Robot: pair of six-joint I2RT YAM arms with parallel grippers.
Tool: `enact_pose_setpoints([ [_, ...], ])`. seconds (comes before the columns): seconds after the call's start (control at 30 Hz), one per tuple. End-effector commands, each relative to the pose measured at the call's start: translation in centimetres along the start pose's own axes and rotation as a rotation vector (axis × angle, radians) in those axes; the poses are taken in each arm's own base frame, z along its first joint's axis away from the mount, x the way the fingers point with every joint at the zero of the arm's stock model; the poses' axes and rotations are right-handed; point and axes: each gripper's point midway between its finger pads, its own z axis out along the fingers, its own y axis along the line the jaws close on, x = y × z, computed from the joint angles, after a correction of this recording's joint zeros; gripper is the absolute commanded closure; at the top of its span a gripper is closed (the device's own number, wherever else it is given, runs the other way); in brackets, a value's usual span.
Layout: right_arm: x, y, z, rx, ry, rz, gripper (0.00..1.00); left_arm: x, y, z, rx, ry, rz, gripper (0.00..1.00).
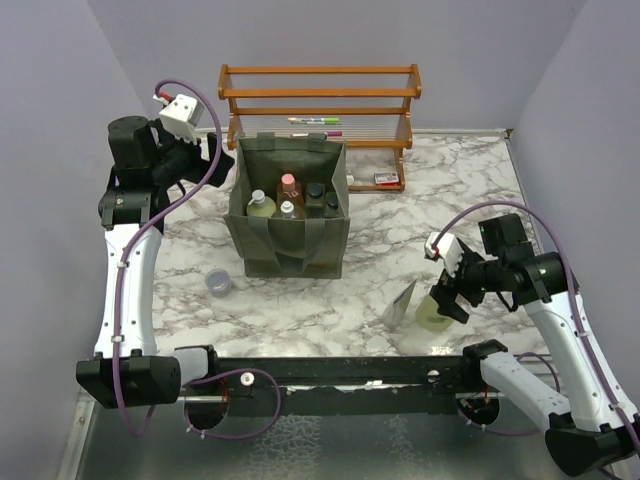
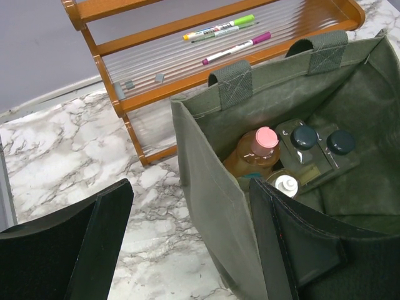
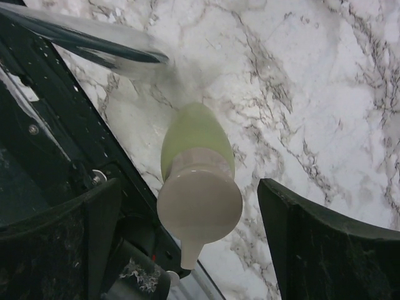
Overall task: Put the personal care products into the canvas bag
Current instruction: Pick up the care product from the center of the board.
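At the far left, the left hand (image 2: 187,212) is released, its two fingers spread in the air beside the left wall of the canvas bag (image 1: 290,235), both outside. It is not holding the soft fabric, only waiting beside it. Just in front of the bag a single lavender cup (image 1: 218,283) stands on the tabletop (image 1: 480,180), no part of the job.

The bag sits upright in the middle. From above, five caps show inside: a white one on a pale green bottle (image 1: 260,205), a pink cap (image 2: 267,137) on an orange bottle, another white cap (image 2: 287,184) and two dark caps (image 2: 304,136). More may lie lower down, where the view is poor. They stand upright and close together, which leaves room.

Behind the bag, the wooden rack (image 1: 320,95) carries three marker pens (image 2: 219,28).

To the right, two products remain outside: one grey pouch (image 1: 402,303) and, just beside it, one pale green pump bottle (image 3: 197,137) near the tabletop's front edge. The right hand (image 3: 187,187) is released too, its fingers wide on either side of the pump head without touching, apparently lined up to grasp it.
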Motion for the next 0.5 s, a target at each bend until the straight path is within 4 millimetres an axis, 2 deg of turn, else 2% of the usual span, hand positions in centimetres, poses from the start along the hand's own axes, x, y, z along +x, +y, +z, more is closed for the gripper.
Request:
enact_pose_setpoints([
  [0.0, 2.1, -1.2, 0.3, 0.071, 0.092, 0.029, 0.13, -1.3, -0.4, -0.9, -0.012, -0.048, 0.026, 0.22],
  [0.2, 2.4, -1.0, 0.3, 0.078, 0.076, 0.050, 0.20, -0.9, -0.2, -0.8, -0.023, -0.049, 0.029, 0.22],
  [0.47, 1.4, -1.2, 0.3, 0.073, 0.038, 0.045, 0.38, -0.8, -0.1, -1.0, -0.030, -0.050, 0.040, 0.22],
])
